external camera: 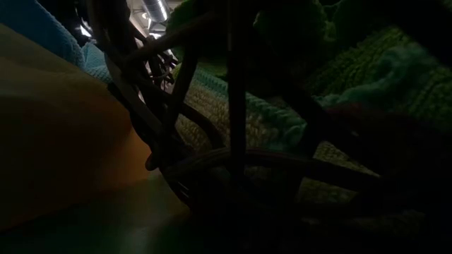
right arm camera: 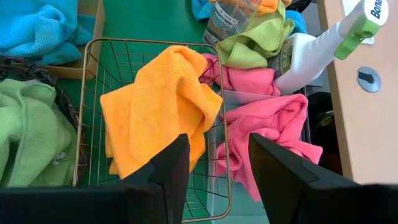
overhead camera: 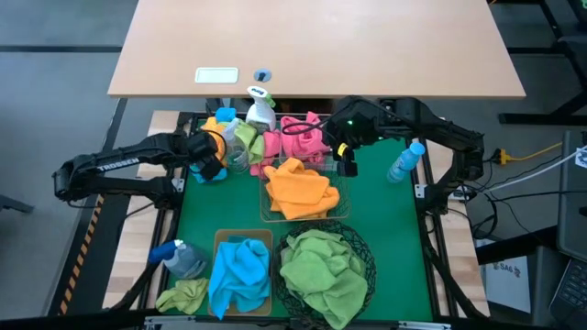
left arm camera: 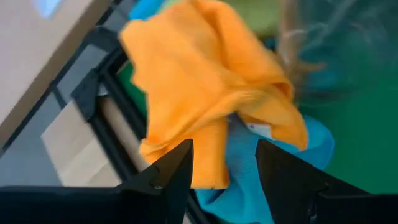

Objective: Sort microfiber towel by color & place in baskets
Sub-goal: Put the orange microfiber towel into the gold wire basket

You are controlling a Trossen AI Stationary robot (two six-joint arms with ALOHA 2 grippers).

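Observation:
At the far left of the green mat lies a loose orange towel [left arm camera: 199, 81] on a blue towel [left arm camera: 249, 168]. My left gripper [left arm camera: 224, 171] [overhead camera: 211, 158] stands open over them, a finger on either side of the orange towel's lower fold. My right gripper [right arm camera: 217, 168] [overhead camera: 344, 151] hangs open in the air above a wire basket [right arm camera: 87, 93] that holds another orange towel [right arm camera: 155, 106]. Beside it are pink towels [right arm camera: 267, 118] in a clear basket. A tan bin [overhead camera: 220, 240] holds a blue towel [overhead camera: 240, 270]. A round black basket [overhead camera: 362, 252] holds green towels [overhead camera: 321, 266]. My left gripper comes at the loose orange towel slanting down, with the towel's lower fold [left arm camera: 208, 155] showing between its open fingers. Whether the fingers touch the cloth I cannot tell.
A white spray bottle [overhead camera: 260, 108] with a green trigger stands at the far edge, by a green towel [right arm camera: 255, 40] and a clear bottle [right arm camera: 230, 18]. A blue bottle [overhead camera: 404, 163] stands at the right, and a blue sprayer [overhead camera: 179, 257] and a green towel [overhead camera: 183, 295] at the near left.

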